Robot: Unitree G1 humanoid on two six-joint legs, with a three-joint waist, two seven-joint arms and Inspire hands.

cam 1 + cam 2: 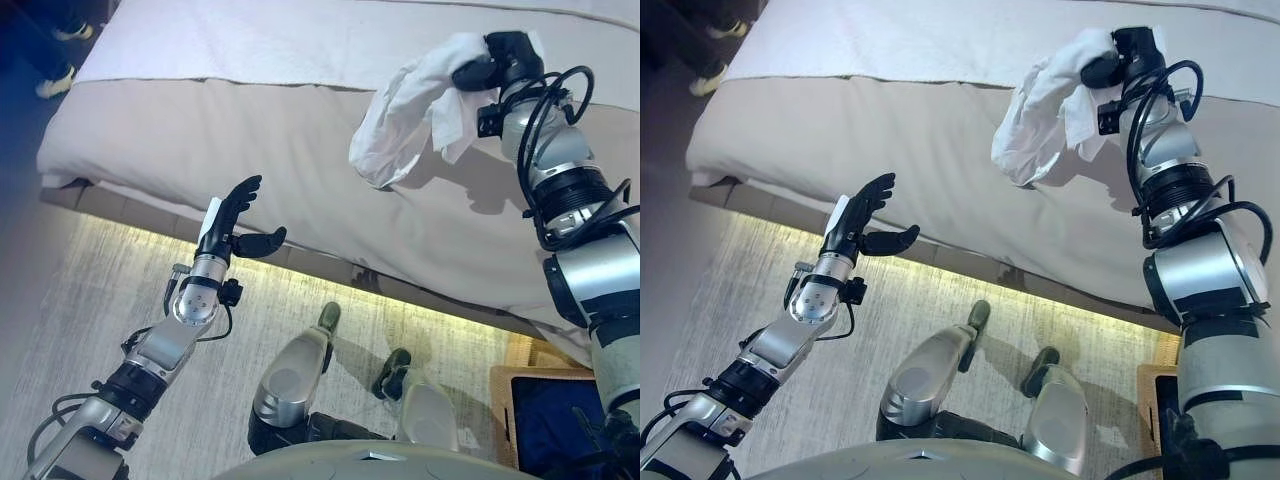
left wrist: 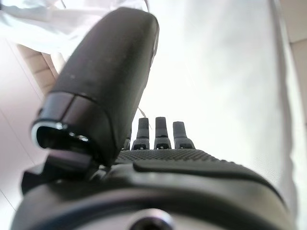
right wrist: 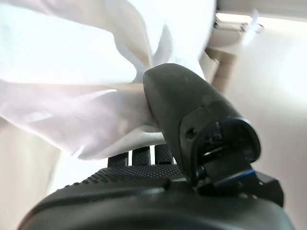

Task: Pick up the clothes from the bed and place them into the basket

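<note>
Clutching the white cloth [image 1: 405, 120] above the bed [image 1: 250, 140], the right hand [image 1: 492, 62] was mid-lift, the left hand [image 1: 236, 222] hung spread and empty, and next it likely needed carrying to the basket [image 1: 545, 415].

The garment [image 1: 410, 110] was plain white, unpatterned. The right hand [image 1: 497, 62] gripping it was black, as was the left hand [image 1: 238, 222]. The bed cover [image 1: 250, 140] was pale beige, with a white sheet [image 1: 300, 40] beyond it. The carpet [image 1: 100, 290] showed grey streaks. The basket [image 1: 505, 400] was tan with dark blue inside.
</note>
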